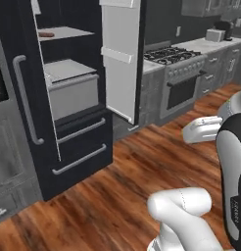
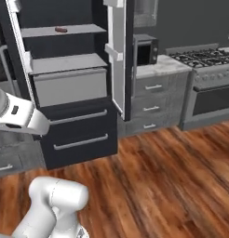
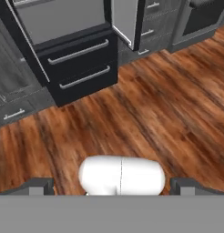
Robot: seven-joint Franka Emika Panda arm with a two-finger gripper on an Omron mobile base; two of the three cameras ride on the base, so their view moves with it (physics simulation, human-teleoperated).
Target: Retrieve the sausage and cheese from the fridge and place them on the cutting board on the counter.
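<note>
resting sausage on fridge shelf, pincer wide

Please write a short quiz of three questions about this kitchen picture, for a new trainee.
1. True or false: the right door of the fridge stands open.
2. On which shelf does the sausage lie: A upper, B lower, C drawer?
3. Fill in: the gripper is ____ and holds nothing.

Key: 1 true. 2 A. 3 open.
</note>
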